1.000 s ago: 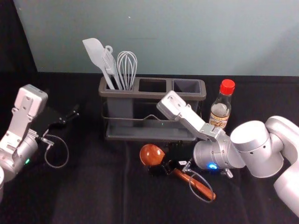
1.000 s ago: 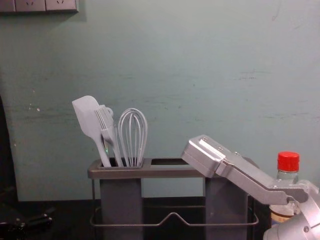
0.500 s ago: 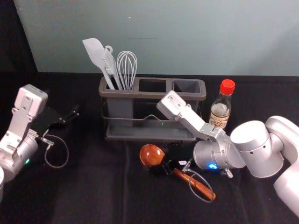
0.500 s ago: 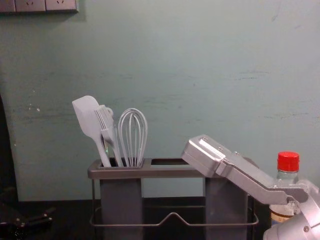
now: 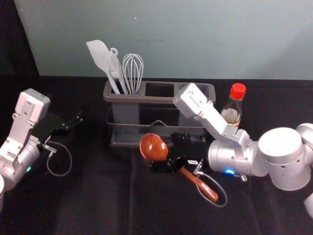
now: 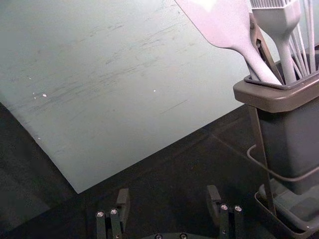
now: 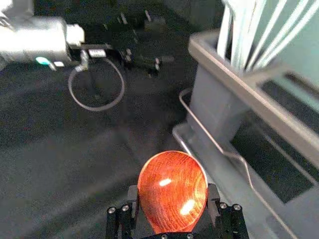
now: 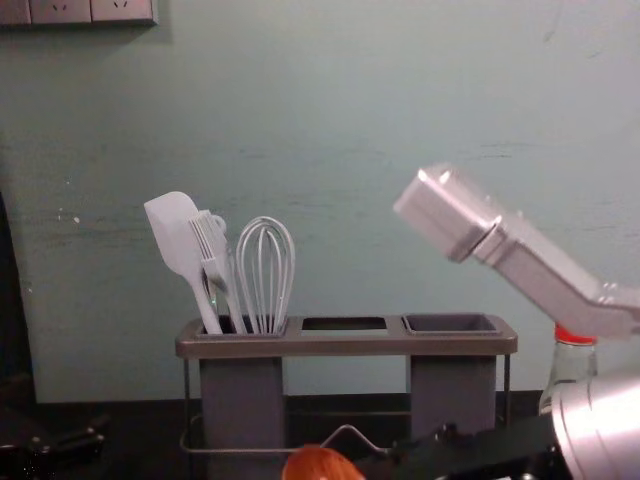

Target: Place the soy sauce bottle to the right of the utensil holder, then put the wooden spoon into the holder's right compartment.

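The right pincer (image 5: 166, 155) is gripping the wooden spoon (image 5: 153, 146) close below the bowl, in front of the utensil holder (image 5: 142, 98). The bowl is facing up, with the pincer's two sides flanking the spoon in the right wrist view, and the handle is slanting toward the near right corner of the table (image 5: 98, 205). In the chest view the bowl is rising into sight before the holder's wire rail (image 8: 347, 430).

The soy sauce bottle (image 5: 232, 115) is standing upright just beside the holder, on its right, near the table's back edge, the right arm partly hiding it. The holder's left compartment is carrying a spatula (image 5: 100, 56), a brush (image 5: 115, 66) and a whisk (image 5: 133, 71).

The left pincer (image 5: 78, 120) is hanging idle over the table's left part, its fingers (image 6: 122, 204) parted wide.
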